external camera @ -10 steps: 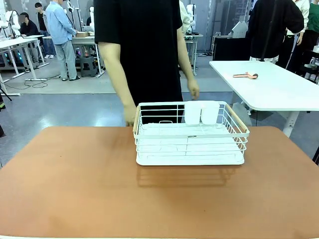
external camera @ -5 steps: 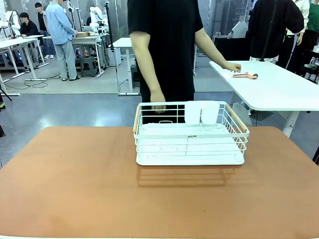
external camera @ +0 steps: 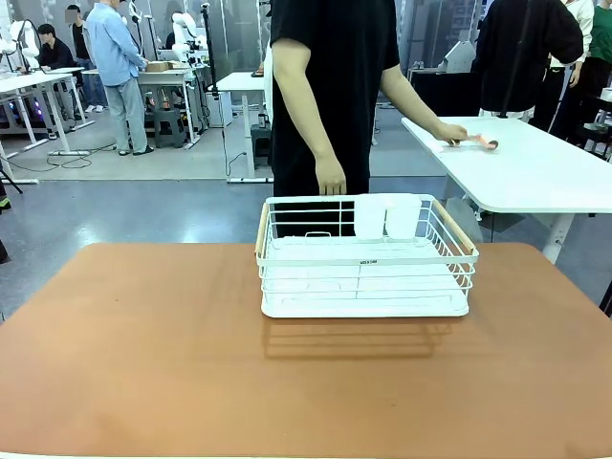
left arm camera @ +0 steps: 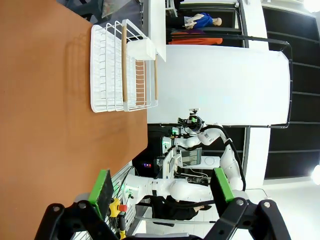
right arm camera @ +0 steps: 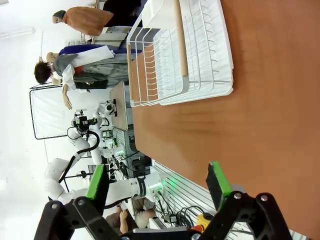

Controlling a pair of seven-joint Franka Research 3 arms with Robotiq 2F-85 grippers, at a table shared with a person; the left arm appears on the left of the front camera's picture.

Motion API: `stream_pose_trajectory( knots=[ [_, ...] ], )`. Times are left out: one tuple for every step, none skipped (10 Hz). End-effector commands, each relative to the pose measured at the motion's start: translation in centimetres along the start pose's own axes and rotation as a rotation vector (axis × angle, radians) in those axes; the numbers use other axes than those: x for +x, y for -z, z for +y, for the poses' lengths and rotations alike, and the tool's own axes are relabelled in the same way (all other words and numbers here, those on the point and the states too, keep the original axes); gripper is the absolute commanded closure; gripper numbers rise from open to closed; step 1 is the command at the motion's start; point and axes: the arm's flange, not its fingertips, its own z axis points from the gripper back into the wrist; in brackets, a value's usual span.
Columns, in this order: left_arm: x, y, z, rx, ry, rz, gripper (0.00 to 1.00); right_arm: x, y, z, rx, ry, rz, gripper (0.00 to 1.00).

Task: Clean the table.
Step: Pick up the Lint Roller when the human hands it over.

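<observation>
Terracotta table (external camera: pixel 143 363) carries a white dish rack (external camera: pixel 363 273) at its far middle. The person has stepped aside, hand (external camera: pixel 448 131) now on a pinkish utensil (external camera: pixel 481 144) on the white side table (external camera: pixel 535 186), probably clutter coming. Left gripper (left arm camera: pixel 161 180) and right gripper (right arm camera: pixel 156 178) gape wide, empty.

The table (external camera: pixel 143 363) has a smooth reddish-brown top with rounded corners. A white wire rack (external camera: pixel 363 287) stands directly on it, about midway across its width and close to the far edge, set square to that edge. The rack sits flat on a white tray base, with a wooden bar along the top of each short side, and it throws a faint shadow on the top just in front of it. Beyond, to the right and well apart, a white table (external camera: pixel 535 182) carries a small pink thing (external camera: pixel 475 143) near its left end.
</observation>
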Motion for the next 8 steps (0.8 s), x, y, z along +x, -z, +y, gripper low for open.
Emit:
stream_pose_trajectory(
  knots=[
    [-0.11, -0.26, -0.18, -0.021, 0.009, 0.000, 0.00, -0.07, -0.05, 0.46, 0.011, -0.019, -0.003, 0.00],
    [-0.11, -0.26, -0.18, -0.021, 0.009, 0.000, 0.00, -0.07, -0.05, 0.46, 0.011, -0.019, -0.003, 0.00],
    [-0.11, -0.26, -0.18, -0.021, 0.009, 0.000, 0.00, -0.07, -0.05, 0.46, 0.011, -0.019, -0.003, 0.00],
    [-0.11, -0.26, -0.18, -0.021, 0.009, 0.000, 0.00, -0.07, -0.05, 0.46, 0.011, -0.019, -0.003, 0.00],
    [-0.11, -0.26, -0.18, -0.021, 0.009, 0.000, 0.00, -0.07, -0.05, 0.46, 0.011, -0.019, -0.003, 0.00],
    [-0.11, -0.26, -0.18, -0.021, 0.009, 0.000, 0.00, -0.07, -0.05, 0.46, 0.011, -0.019, -0.003, 0.00],
    [-0.11, -0.26, -0.18, -0.021, 0.009, 0.000, 0.00, -0.07, -0.05, 0.46, 0.011, -0.019, -0.003, 0.00],
    [-0.11, -0.26, -0.18, -0.021, 0.009, 0.000, 0.00, -0.07, -0.05, 0.46, 0.011, -0.019, -0.003, 0.00]
  ],
)
